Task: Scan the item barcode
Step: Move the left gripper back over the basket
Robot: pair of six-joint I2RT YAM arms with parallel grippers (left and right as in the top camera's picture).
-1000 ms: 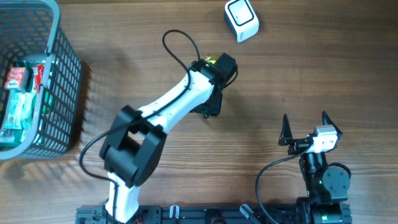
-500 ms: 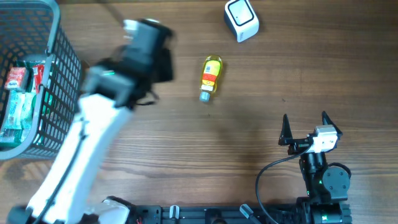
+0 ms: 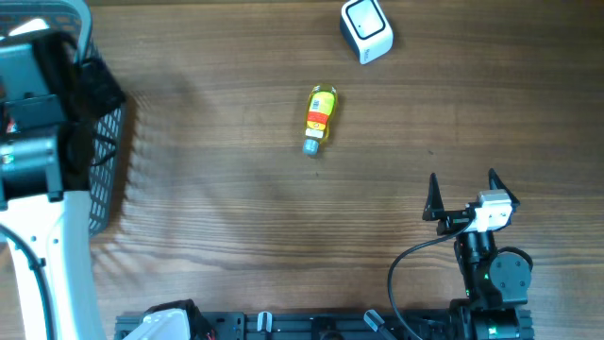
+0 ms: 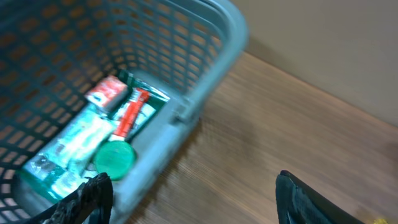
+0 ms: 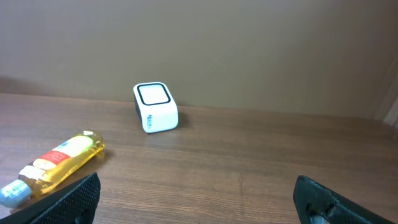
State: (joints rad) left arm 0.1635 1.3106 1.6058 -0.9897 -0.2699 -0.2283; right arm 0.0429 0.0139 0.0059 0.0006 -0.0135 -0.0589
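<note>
Looks already scanned: bottle (image 3: 319,119) lying loose on worktop (image 3: 236,236), near scanner (image 3: 366,30). Left pincer (image 4: 193,199) gaping, empty, by basket (image 4: 230,37), well apart from scanner. Right pincer (image 5: 199,199) spread wide, empty, also well apart. Left to do: finish drawing left arm back from bottle.

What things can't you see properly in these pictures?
- Inside of the grey plastic mesh basket: overhead view, the black-and-white left arm covers it.
- Barcode on the small yellow bottle: too small in the overhead and right wrist views.
- Print on the green-and-white packets in the basket: left wrist view, blurred.
</note>
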